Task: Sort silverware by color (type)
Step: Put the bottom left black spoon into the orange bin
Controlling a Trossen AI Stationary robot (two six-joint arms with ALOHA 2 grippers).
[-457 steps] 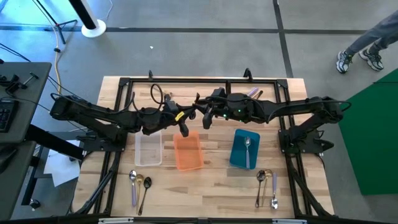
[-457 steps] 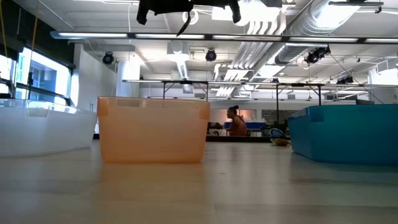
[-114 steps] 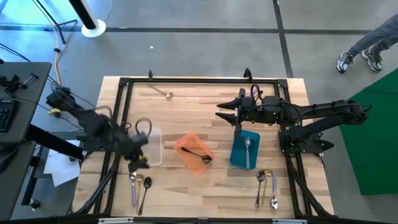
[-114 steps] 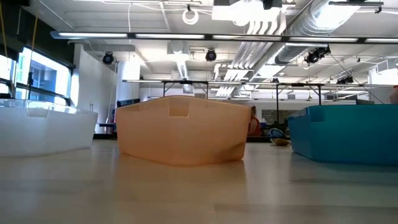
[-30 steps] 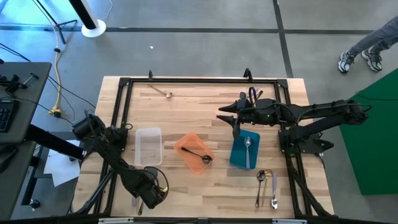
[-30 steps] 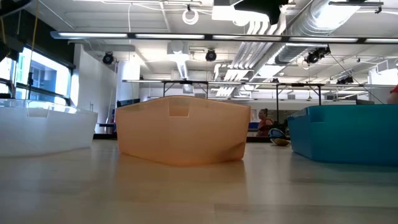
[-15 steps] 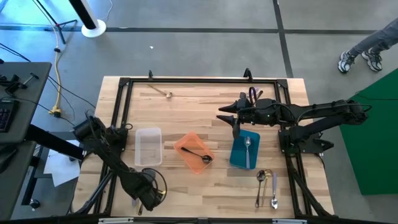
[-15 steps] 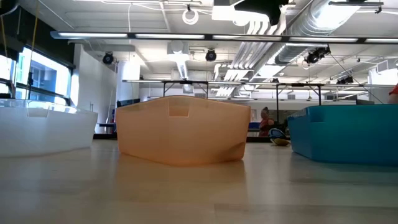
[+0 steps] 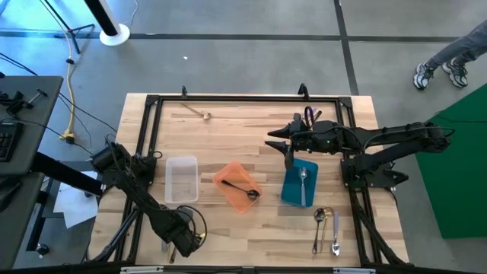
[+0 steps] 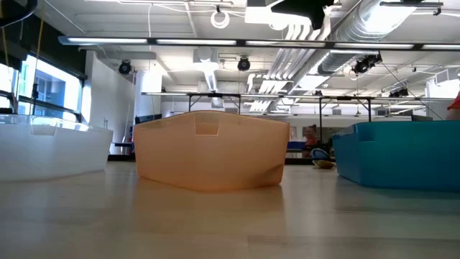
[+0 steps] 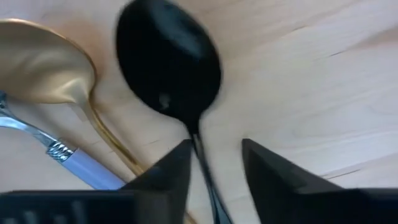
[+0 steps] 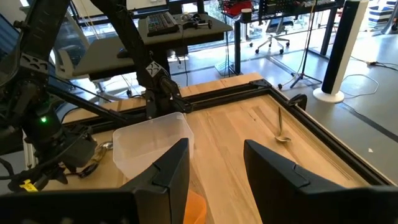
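Observation:
In the left wrist view a black spoon lies flat on the wood beside a gold spoon and a lilac-handled silver spoon. My left gripper points down over them near the table's front left. It is open, one finger on each side of the black spoon's handle. My right gripper hovers open and empty above the blue tray's far end. Another black spoon lies in the orange tray, and a silver spoon lies in the blue tray. My left gripper comes from above, its fingers lying across the black spoon's handle just below the bowl. One finger stands right beside the handle and the other stands clear of it. Whether the near finger touches the handle, I cannot tell. The spoon lies flat on the table.
A clear tray stands left of the orange one. One spoon lies at the far left, and a few more lie at the near right. A black frame rims the table. A person's legs show beyond the far right corner.

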